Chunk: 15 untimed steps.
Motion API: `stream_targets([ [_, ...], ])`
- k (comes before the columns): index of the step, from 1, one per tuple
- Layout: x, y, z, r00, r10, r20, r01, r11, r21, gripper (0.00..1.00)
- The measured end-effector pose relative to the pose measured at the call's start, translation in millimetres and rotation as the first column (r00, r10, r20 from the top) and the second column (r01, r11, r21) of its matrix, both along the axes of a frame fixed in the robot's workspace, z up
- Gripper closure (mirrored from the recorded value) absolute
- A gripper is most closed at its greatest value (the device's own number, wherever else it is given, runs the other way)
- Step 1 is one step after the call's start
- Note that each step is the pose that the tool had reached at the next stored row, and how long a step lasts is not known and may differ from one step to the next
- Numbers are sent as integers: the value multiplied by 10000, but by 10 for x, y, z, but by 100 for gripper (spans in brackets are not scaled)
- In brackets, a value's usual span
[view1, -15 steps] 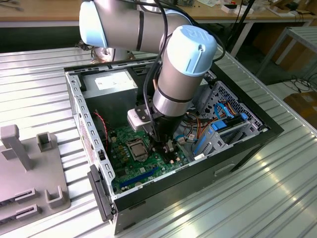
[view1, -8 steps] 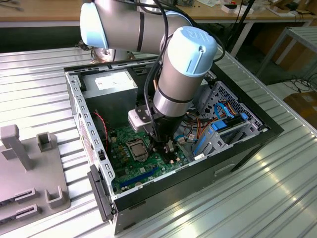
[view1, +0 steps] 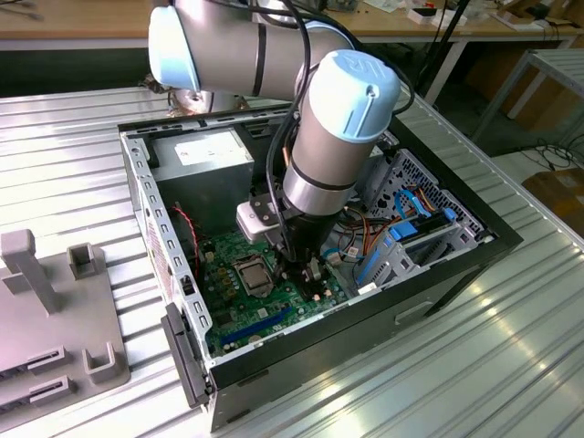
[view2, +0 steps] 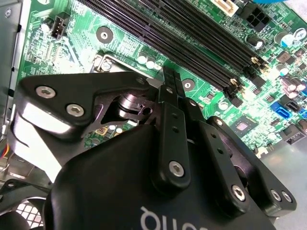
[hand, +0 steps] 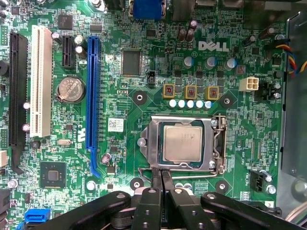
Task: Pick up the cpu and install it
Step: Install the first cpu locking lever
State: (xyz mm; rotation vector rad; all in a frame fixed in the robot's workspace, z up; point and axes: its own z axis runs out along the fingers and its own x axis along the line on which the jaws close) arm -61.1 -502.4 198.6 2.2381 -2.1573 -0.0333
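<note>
In the exterior view the arm (view1: 319, 137) reaches down from above into an open computer case (view1: 474, 246) on a ribbed metal table (view1: 511, 356). Its wrist stands nearly upright over the green motherboard (view1: 265, 310), and the gripper (view1: 306, 274) is low over the board, just to the exterior view's right of the socket (view1: 253, 274). A grey power supply (view1: 214, 151) sits at the far end of the case, and blue cables (view1: 392, 246) run along the drive cage at the exterior view's right. A grey fixture (view1: 64, 310) lies on the table to the exterior view's left.

The first wrist view looks straight down on the board. The cpu (hand: 182, 142) lies flat and square inside the socket frame (hand: 156, 143), its silver top bare. The gripper (hand: 161, 178) has its fingertips (hand: 165, 179) almost together, at the socket's edge just beside the cpu and not touching it. A blue slot (hand: 92, 96), a white slot (hand: 41, 81) and a coin cell (hand: 69, 88) lie well apart from the socket.

The second wrist view shows the gripper (view2: 170, 79) from behind, its narrow fingers almost closed, with the long black memory slots (view2: 192, 38) beyond.
</note>
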Motion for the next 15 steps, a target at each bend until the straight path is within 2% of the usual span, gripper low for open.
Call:
stream_targets([
  [10,4,1,-23,10000,7,1,-7,10000,2,85],
  [15,4,1,26,10000,7,2,-7,10000,4,85],
])
